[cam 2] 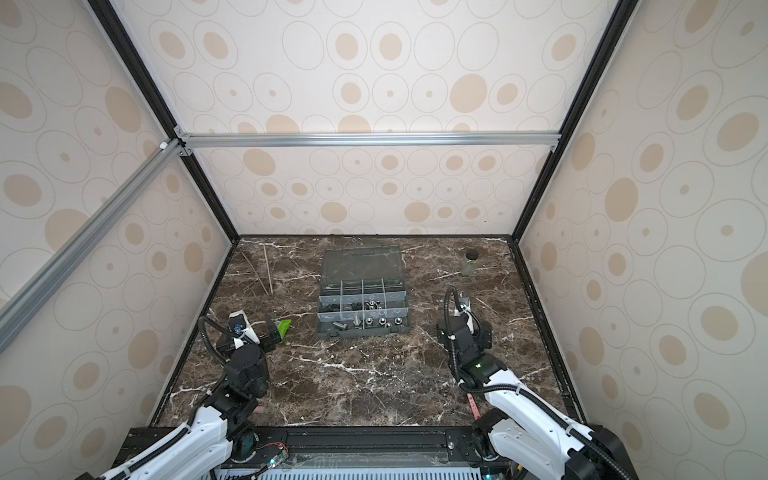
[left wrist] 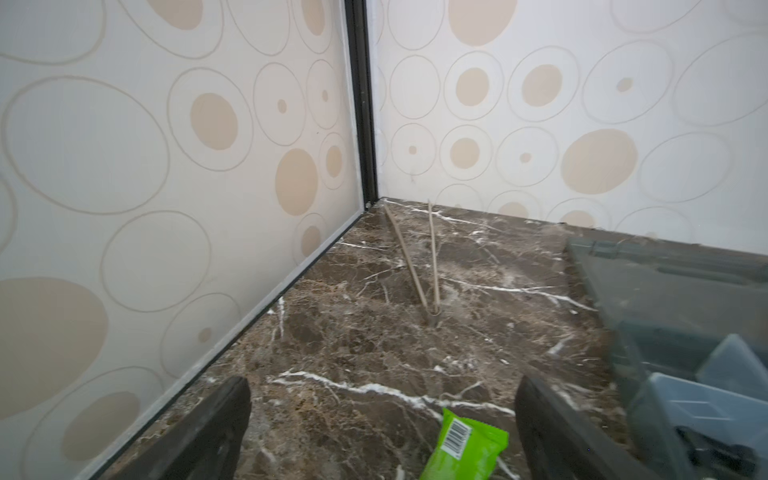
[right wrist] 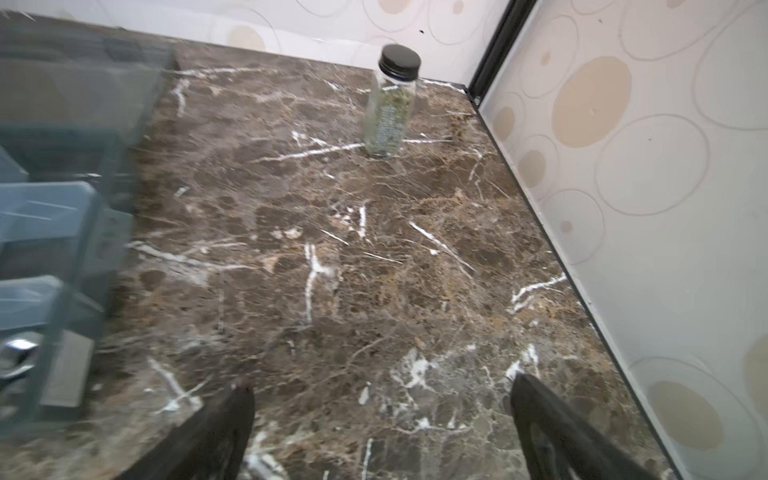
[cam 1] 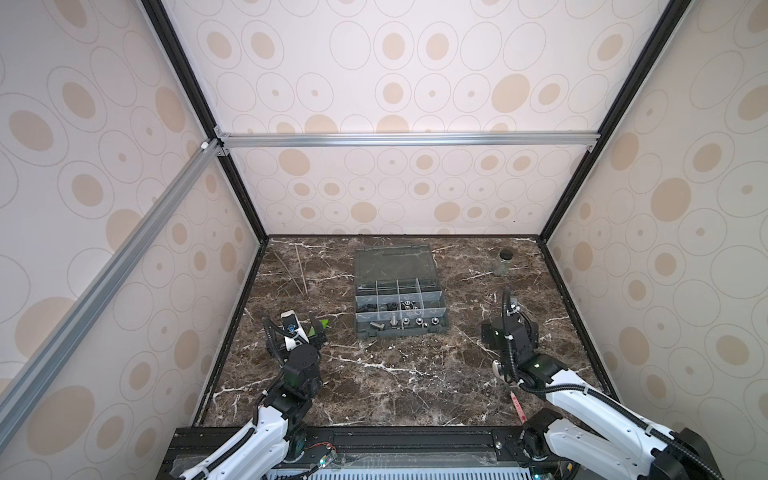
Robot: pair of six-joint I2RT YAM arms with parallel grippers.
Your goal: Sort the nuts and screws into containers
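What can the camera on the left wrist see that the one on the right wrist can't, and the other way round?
Only the left wrist view: two thin wooden sticks and a green packet. Only the right wrist view: a glass jar with a black lid. Both: the marble tabletop, an edge of the grey organizer box, and the arm's own gripper, left gripper or right gripper, each open.

A dark brown marble table [cam 1: 374,386] with white veins is carrying everything. A grey plastic box [cam 1: 399,332] is sitting toward the back middle, its clear lid [cam 1: 392,264] lying open behind it. Two thin wooden sticks [cam 1: 300,266] are lying at the back left. A small glass jar [cam 1: 501,266] is standing upright at the back right. A green packet [cam 1: 323,323] is lying left of the box, apart from it. Something thin and pink [cam 1: 517,405] is lying near the front right.
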